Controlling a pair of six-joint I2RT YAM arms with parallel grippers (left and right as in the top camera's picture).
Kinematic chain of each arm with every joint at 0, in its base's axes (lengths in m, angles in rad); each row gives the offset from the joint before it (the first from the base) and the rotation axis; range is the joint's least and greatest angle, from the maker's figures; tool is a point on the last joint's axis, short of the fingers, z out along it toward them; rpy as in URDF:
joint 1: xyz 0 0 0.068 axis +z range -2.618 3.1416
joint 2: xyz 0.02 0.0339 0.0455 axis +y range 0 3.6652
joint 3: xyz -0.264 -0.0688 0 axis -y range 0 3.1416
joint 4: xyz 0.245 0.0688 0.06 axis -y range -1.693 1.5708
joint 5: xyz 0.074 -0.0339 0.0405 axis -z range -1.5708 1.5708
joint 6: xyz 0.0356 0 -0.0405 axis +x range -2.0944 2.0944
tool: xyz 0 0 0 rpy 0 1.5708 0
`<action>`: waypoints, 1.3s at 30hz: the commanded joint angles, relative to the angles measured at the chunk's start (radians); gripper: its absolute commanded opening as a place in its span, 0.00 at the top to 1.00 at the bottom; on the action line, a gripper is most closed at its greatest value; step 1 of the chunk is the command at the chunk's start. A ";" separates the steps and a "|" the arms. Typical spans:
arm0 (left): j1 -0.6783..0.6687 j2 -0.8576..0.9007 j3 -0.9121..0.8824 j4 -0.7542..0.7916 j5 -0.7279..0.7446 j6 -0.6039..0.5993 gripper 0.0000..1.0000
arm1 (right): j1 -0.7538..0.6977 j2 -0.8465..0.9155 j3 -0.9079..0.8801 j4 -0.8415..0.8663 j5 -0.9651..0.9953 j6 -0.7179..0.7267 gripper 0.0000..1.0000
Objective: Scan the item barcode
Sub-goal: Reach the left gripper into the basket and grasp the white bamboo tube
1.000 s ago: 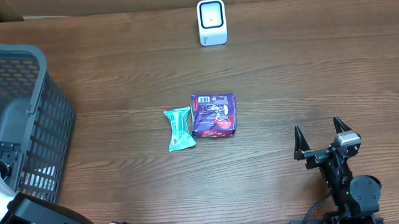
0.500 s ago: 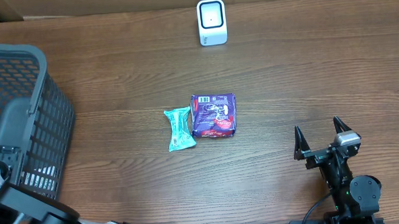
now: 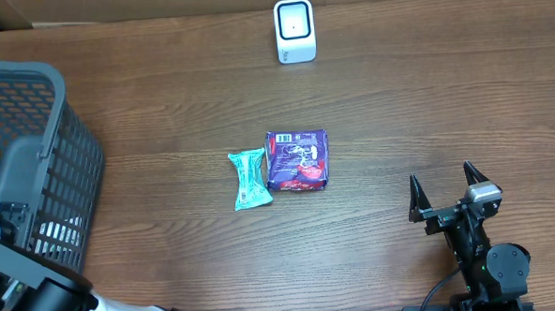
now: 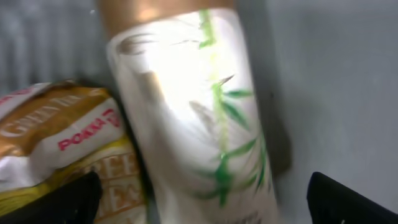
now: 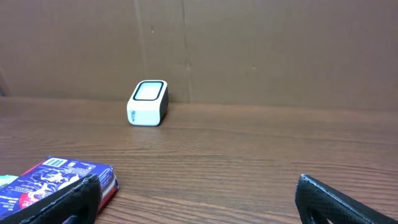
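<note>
In the left wrist view a white bottle (image 4: 193, 112) with green leaf print and a gold cap lies inside the grey basket (image 3: 34, 166), beside a gold-and-white tea packet (image 4: 56, 143). My left gripper (image 4: 205, 202) is open, one finger on each side of the bottle's lower part, apart from it. The white scanner (image 3: 295, 30) stands at the table's far edge. My right gripper (image 3: 441, 181) rests open and holds nothing at the near right, facing the scanner (image 5: 148, 103).
A purple packet (image 3: 297, 160) and a teal packet (image 3: 248, 178) lie side by side mid-table; the purple packet (image 5: 56, 180) also shows behind my right gripper's left finger. A cardboard wall runs along the back.
My left arm has shifted at the basket's near side, its dark body sliding toward the left edge of the overhead view. The right arm and the packets have not moved.
</note>
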 commanded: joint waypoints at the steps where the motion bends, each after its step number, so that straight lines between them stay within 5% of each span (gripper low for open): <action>1: 0.013 0.109 -0.051 -0.029 0.018 -0.007 0.11 | 0.004 -0.011 -0.011 0.005 -0.006 0.003 0.00; 3: 0.013 0.109 -0.051 -0.032 0.023 -0.007 0.26 | 0.004 -0.011 -0.011 0.005 -0.006 0.003 0.00; 6: 0.013 0.102 -0.049 -0.036 0.042 -0.007 0.74 | 0.004 -0.011 -0.011 0.005 -0.006 0.003 0.00; 8: 0.013 0.101 -0.042 -0.048 0.055 -0.007 0.96 | 0.004 -0.011 -0.011 0.005 -0.006 0.003 0.00; 15: 0.013 0.100 0.082 -0.179 0.134 0.003 0.96 | 0.004 -0.011 -0.011 0.005 -0.006 0.003 0.00; 24: -0.024 0.057 0.494 -0.440 0.246 0.114 0.96 | 0.004 -0.011 -0.011 0.005 -0.006 0.003 0.00; 39: -0.359 -0.270 0.755 -0.523 0.248 0.311 0.96 | 0.004 -0.011 -0.011 0.005 -0.006 0.003 0.00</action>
